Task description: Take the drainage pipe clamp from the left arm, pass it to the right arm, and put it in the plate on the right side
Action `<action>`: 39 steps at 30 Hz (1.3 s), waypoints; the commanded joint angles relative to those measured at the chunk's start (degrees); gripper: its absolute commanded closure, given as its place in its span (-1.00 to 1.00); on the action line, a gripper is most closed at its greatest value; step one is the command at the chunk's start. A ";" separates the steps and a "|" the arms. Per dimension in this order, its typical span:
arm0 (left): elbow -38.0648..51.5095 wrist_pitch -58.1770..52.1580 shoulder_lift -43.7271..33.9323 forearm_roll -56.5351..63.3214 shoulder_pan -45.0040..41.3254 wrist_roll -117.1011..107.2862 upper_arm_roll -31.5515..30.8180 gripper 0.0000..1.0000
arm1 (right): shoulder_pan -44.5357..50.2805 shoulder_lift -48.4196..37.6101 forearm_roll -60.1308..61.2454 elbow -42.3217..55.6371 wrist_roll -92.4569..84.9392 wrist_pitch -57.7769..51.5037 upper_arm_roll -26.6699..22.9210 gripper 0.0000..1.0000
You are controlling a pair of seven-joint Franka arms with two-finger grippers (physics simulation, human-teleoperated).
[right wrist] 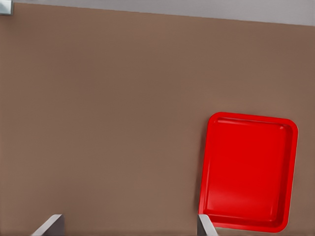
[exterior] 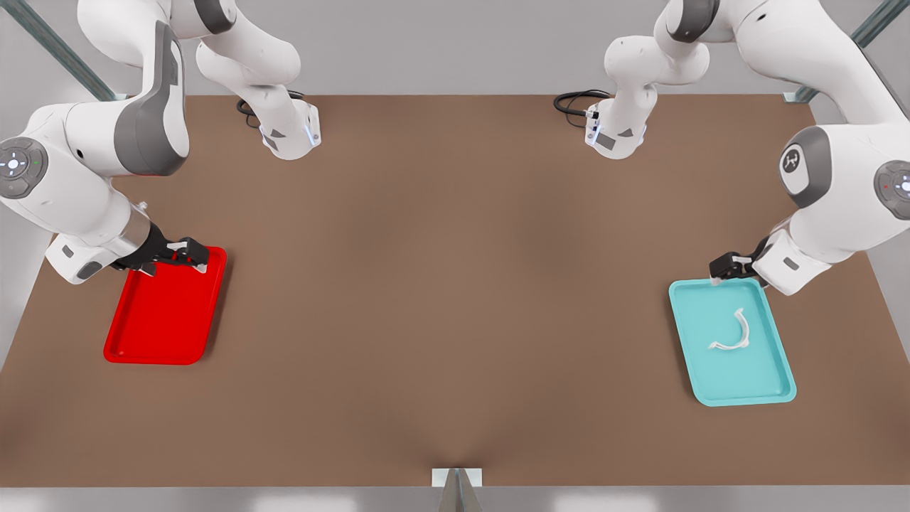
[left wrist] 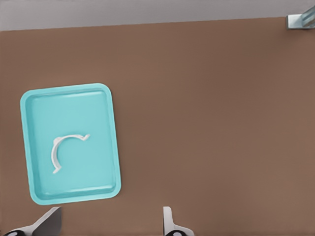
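Observation:
The white half-ring drainage pipe clamp lies loose inside a teal tray at the front view's right. My left gripper hovers just past that tray's far corner, open and empty, a short way from the clamp. At the front view's left is the red plate, with nothing in it. My right gripper hangs over the plate's far edge, open, with nothing between its fingers.
The two trays sit far apart on a brown table. Both arm bases and black cables stand at the back edge. A small metal bracket marks the middle of the front edge.

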 commanded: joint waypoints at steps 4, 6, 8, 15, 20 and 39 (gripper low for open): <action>-9.89 13.13 0.29 -0.60 0.32 2.50 6.79 -1.00 | -0.08 -0.07 0.02 0.09 0.29 -0.12 0.08 -1.00; -17.54 24.91 0.91 -2.79 0.32 2.59 11.18 -1.00 | 0.01 -0.07 0.02 0.00 0.29 -0.12 0.08 -1.00; -25.89 40.12 3.02 -5.42 1.19 6.45 13.03 -1.00 | 0.01 -0.07 0.02 0.00 0.29 -0.12 0.00 -1.00; -33.10 53.84 11.10 -22.66 3.74 33.34 16.72 -1.00 | 0.01 -0.07 0.02 0.09 0.29 -0.12 0.00 -1.00; -35.65 54.89 14.18 -23.18 4.36 37.22 17.51 -0.98 | 0.01 -0.07 0.46 0.00 0.38 -0.12 -0.01 -1.00; -29.94 55.60 24.38 -27.23 5.76 37.13 17.16 -0.57 | 0.18 -0.07 0.90 -0.09 0.91 -0.12 -0.01 -1.00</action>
